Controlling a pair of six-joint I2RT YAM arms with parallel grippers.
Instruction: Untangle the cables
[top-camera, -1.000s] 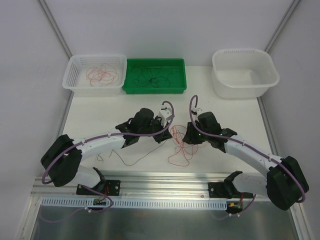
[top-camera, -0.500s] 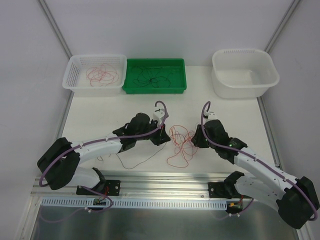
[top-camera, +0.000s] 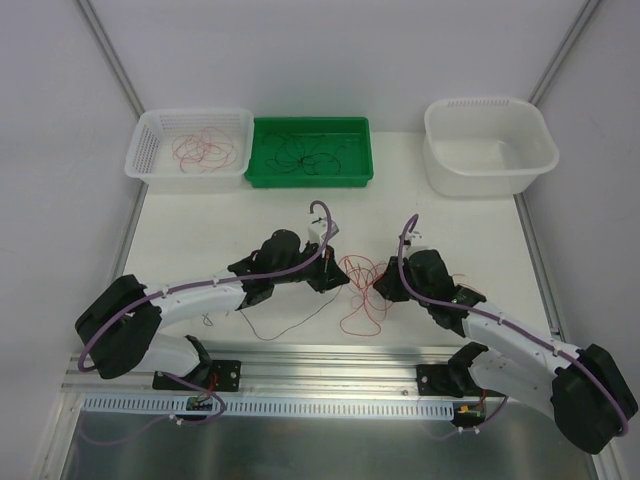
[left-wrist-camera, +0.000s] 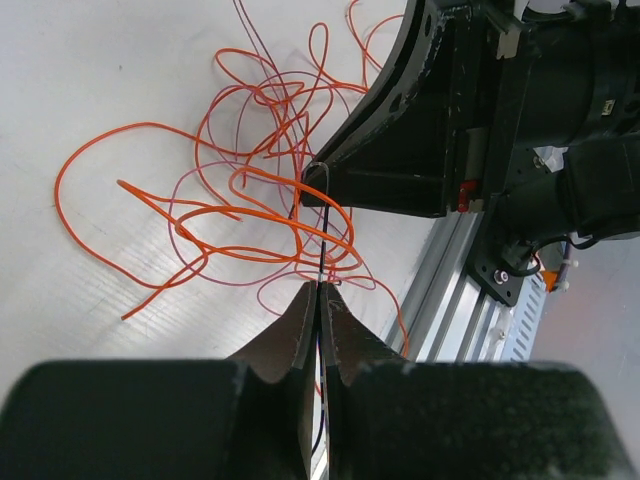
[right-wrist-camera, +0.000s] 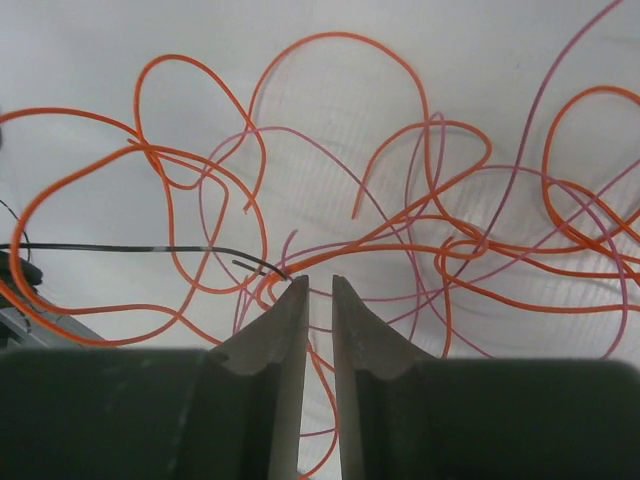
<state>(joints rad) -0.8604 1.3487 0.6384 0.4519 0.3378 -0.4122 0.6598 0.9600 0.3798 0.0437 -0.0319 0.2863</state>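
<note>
The cables are a loose tangle (top-camera: 360, 290) of orange and pink wires on the white table between both grippers. It also fills the left wrist view (left-wrist-camera: 250, 200) and the right wrist view (right-wrist-camera: 420, 230). My left gripper (top-camera: 328, 277) (left-wrist-camera: 320, 287) is shut on a thin dark wire (left-wrist-camera: 325, 235), at the tangle's left edge. The wire's tail (top-camera: 290, 318) trails back over the table. My right gripper (top-camera: 383, 290) (right-wrist-camera: 320, 282) sits low at the tangle's right side. Its jaws stand a narrow gap apart over orange and pink strands. The dark wire's end (right-wrist-camera: 250, 262) touches its left fingertip.
At the back stand a white basket (top-camera: 140, 150) with red wires, a green tray (top-camera: 310, 181) with dark wires, and a white tub (top-camera: 540, 150) at the right. An aluminium rail (top-camera: 330, 360) runs along the near table edge.
My right arm has come forward and down to the tangle's right side, its jaws narrowing. My left gripper shifted slightly right, still holding the dark wire, whose tail has moved.
</note>
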